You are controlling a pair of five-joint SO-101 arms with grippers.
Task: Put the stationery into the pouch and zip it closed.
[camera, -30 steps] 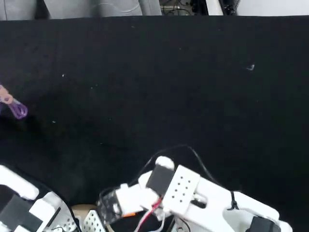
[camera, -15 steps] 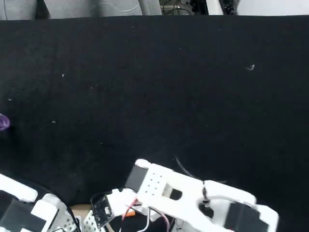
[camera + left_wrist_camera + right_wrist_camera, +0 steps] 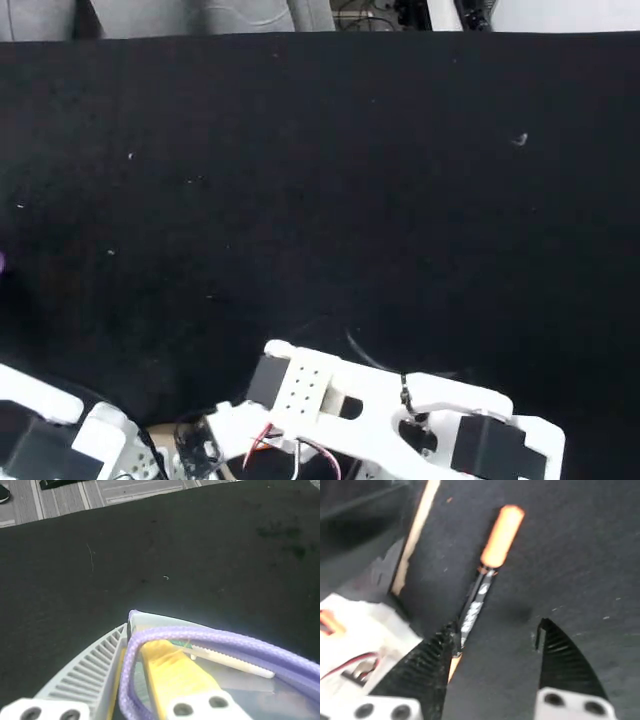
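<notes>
Well, from my station I see the right arm (image 3: 340, 400) folded low and turned back on itself at the near edge of the tabletop (image 3: 320, 180), the edge where both arms stand. The right gripper (image 3: 496, 629) points down at the black cloth, and its two black fingers (image 3: 427, 665) stand wide apart with nothing between them. The pen (image 3: 487, 570), which has an orange cap, lies flat on the tabletop close to that near edge. Its capped end points away from the gripper. Its other end comes just beside the tip of one finger, and I cannot tell whether they touch. The second finger is well apart from the pen.

The left arm (image 3: 60, 435) sits at the near left corner of the tabletop. In its wrist view the left gripper (image 3: 137, 635) is closed on the pouch (image 3: 240, 677), a clear one with a purple cord (image 3: 225, 640) along its rim. The pouch rests against the pale ribbed finger (image 3: 95, 672) and hangs above the tabletop. A yellow part (image 3: 170, 672) shows under the cord, but I cannot tell what it is.
</notes>
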